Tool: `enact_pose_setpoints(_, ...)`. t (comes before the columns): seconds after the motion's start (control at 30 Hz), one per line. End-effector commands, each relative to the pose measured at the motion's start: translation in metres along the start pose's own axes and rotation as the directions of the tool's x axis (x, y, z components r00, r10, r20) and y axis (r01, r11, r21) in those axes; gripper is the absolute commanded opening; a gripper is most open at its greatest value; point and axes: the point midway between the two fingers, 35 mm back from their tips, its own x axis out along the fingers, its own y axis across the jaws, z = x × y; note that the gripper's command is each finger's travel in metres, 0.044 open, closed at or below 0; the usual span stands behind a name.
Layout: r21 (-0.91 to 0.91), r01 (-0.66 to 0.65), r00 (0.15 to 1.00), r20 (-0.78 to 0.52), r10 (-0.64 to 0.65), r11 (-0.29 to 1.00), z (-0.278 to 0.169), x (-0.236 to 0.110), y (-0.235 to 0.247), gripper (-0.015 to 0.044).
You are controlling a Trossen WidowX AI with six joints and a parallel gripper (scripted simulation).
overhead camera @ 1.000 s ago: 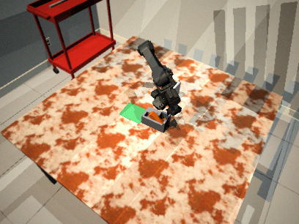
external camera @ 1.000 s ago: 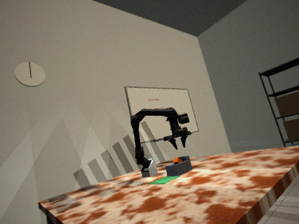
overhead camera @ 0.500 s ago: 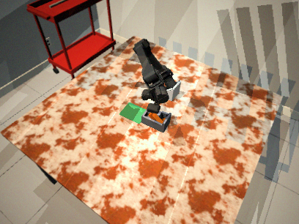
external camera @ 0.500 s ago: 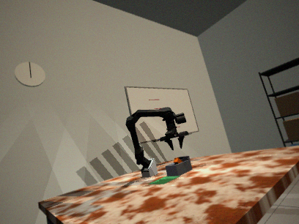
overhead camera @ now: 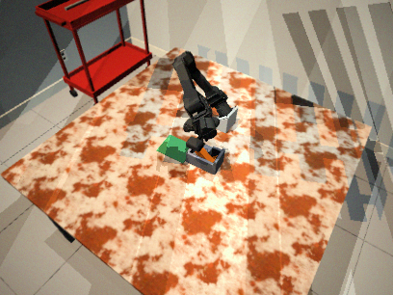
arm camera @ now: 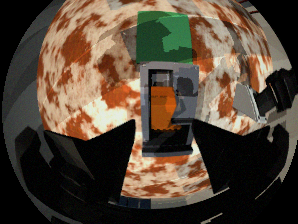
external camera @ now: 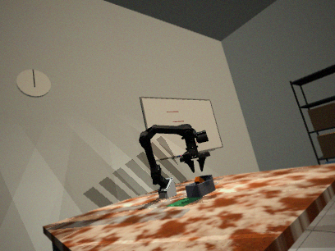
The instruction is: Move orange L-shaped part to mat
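Observation:
The grey tray (overhead camera: 212, 167) (external camera: 202, 189) (arm camera: 144, 111) stands on the mottled table top, right of the green mat (overhead camera: 173, 148) (external camera: 181, 201) (arm camera: 164, 36). The orange L-shaped part (overhead camera: 208, 153) (arm camera: 161, 106) lies in the tray's pocket. In the exterior view one end of the part (external camera: 199, 179) shows above the tray's rim. My gripper (overhead camera: 196, 144) (external camera: 196, 165) (arm camera: 164, 123) is open and empty. It hangs a short way above the tray, fingers pointing down, one on each side of the tray in the wrist view, touching neither tray nor part.
The arm's grey base block (overhead camera: 229, 118) (external camera: 168, 189) sits just behind the tray. A red cart (overhead camera: 91, 43) stands on the floor off the table's far left corner. A dark shelf rack (external camera: 318, 119) stands by the right wall.

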Motion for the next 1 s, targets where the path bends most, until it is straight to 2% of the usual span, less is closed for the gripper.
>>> enact_pose_setpoints(0.0, -0.003, -0.001, 1.000, 0.005, 0.001, 1.000, 0.001, 0.009, -0.001, 0.0280)
enact_pose_setpoints(0.97, -0.003, -0.002, 1.000, 0.007, 0.002, 1.000, 0.002, 0.054, 0.000, 0.0280)
